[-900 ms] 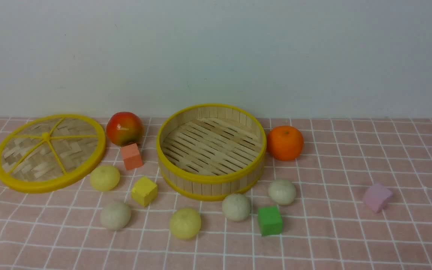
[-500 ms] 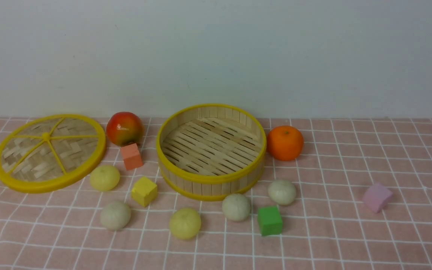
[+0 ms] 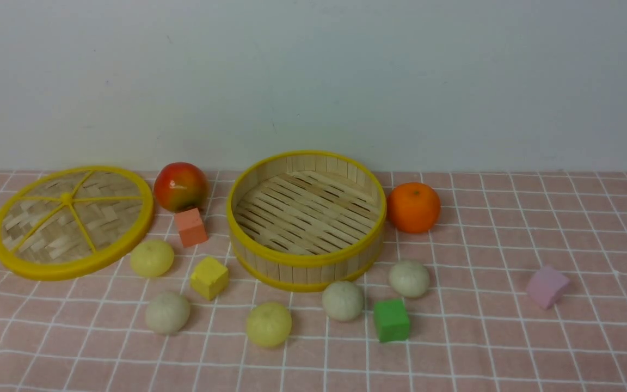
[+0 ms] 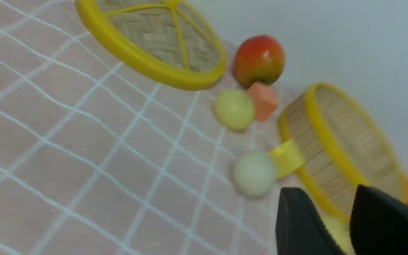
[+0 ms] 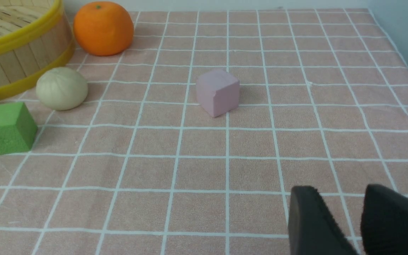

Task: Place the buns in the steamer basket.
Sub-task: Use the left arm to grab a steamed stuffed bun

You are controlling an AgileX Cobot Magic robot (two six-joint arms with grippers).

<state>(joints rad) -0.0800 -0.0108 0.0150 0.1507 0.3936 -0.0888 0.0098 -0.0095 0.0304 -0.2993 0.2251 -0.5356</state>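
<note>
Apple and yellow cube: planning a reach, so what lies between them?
A salmon cube, close by the apple, apart from the yellow cube; see front view.

The left end effector (image 4: 331,202) shows at the lower right of its wrist frame, its two black fingers (image 4: 303,226) standing apart and gripping nothing. The right end effector (image 5: 344,202) sits likewise at the lower right of its own frame, fingers parted and empty.

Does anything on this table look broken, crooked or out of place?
Just one small flaw: the pale pink foam cube, sitting alone on the pink checked tablecloth apart from the other items, has a nick in one upright edge. Nothing looks spilled or toppled.
</note>
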